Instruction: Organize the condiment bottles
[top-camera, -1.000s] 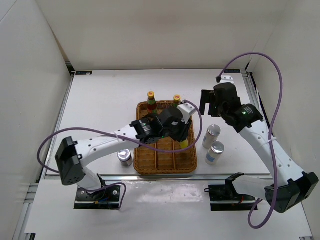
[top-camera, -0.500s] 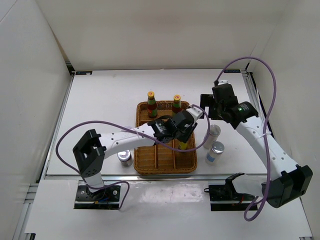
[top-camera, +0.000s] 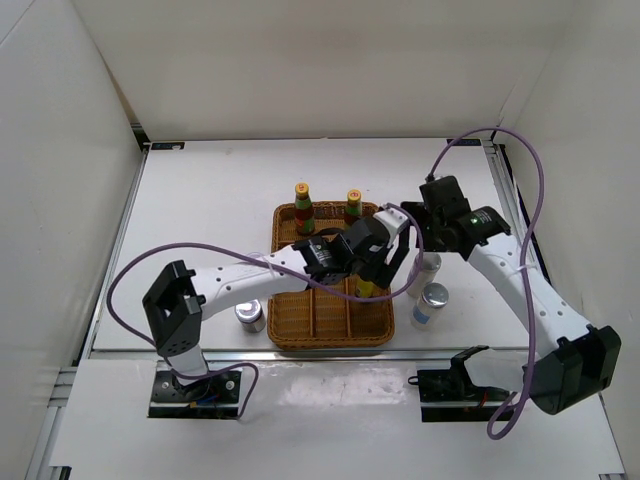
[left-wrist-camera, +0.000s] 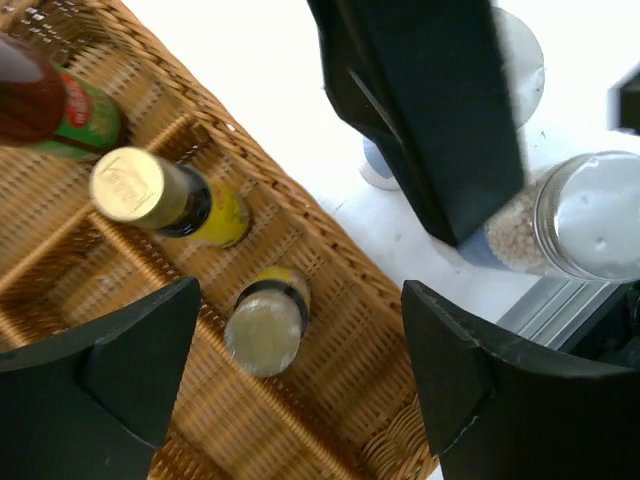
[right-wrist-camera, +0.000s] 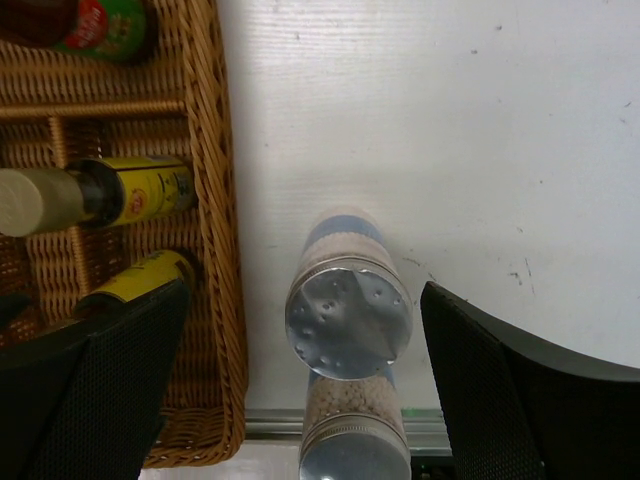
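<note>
My left gripper hangs open over the right column of the wicker tray. In the left wrist view a small dark yellow-labelled bottle stands free in the tray between the spread fingers of that gripper, next to a second small bottle. Two tall yellow-capped sauce bottles stand at the tray's far end. My right gripper is open directly above a silver-lidded jar, without touching it. A second jar stands just nearer.
Another silver-lidded jar stands on the table left of the tray. The two right-hand jars sit close to the tray's right rim. The two grippers hang close together over that rim. Purple cables loop above both arms.
My left gripper has opened and let go of the small yellow-labelled bottle in the tray. The right arm has moved a little nearer, over the jar beside the tray.
</note>
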